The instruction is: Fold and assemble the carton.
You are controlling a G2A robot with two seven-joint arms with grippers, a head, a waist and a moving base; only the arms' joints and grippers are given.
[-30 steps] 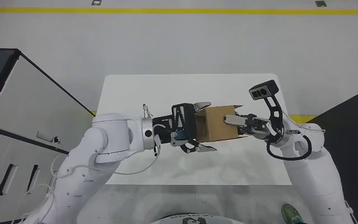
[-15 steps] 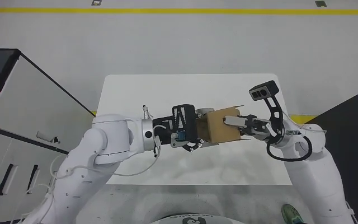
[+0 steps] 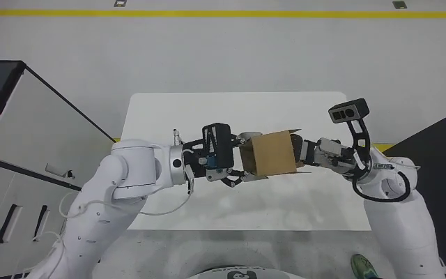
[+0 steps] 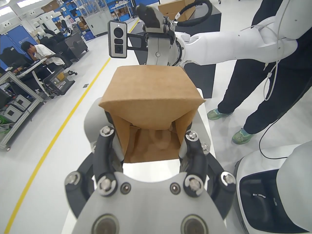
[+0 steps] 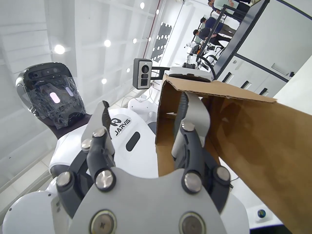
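— Above the table, near its middle, the carton is being held between the two arms. Which step is going on?

— Closing an end, by the look of it. The left gripper is clamping the carton's end across its width, with a finger lying against each side. One flap is already leaning inward over the opening there.

— And the right gripper?

— Its jaws are standing wide apart. One finger is reaching inside the opposite open end and the other is sitting outside in free air, so it is gripping nothing.

— What is the next move asking for?

— Probably that inner finger is being called on to pull back out while the left holds the carton alone. Too much squeeze is risking a crushed corner.

— Is any writing showing?

— The carton is showing plain brown faces. No label or print is appearing on them.
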